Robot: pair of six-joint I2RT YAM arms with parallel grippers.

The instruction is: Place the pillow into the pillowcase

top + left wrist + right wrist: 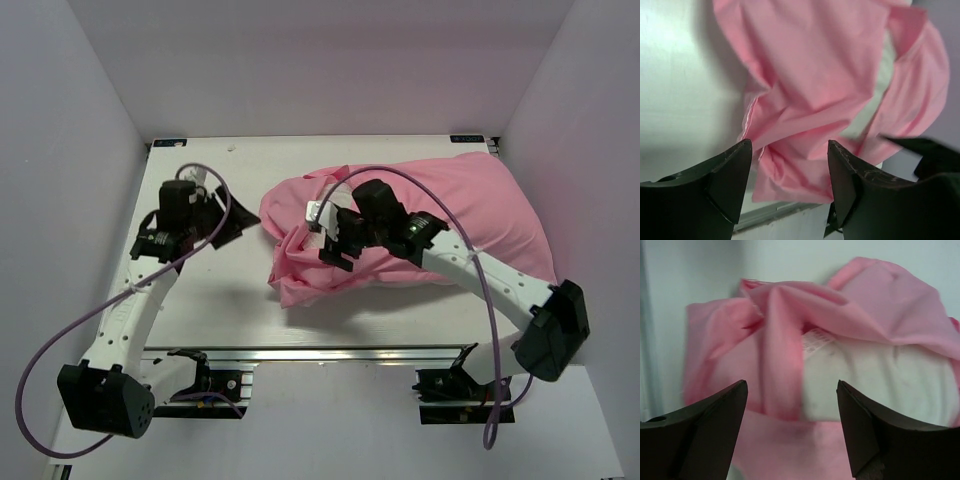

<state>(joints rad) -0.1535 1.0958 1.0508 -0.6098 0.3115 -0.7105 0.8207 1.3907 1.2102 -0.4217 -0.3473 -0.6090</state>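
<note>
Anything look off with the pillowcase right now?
The pillowcase is bunched and twisted at its open left end, and a white patch of the pillow shows bare in the mouth. The left gripper and right gripper are open, holding nothing.

Noted on the left arm point(130, 310) and right arm point(500, 280): white moulded link shells, black joint housings. Each carries a black boxy motor block point(105, 400) at its base. A thin purple cable point(40, 380) runs along each arm. The left gripper point(790, 150) and right gripper point(792, 390) have matte black wedge-shaped fingers point(860, 190), one inner face faintly scuffed.
</note>
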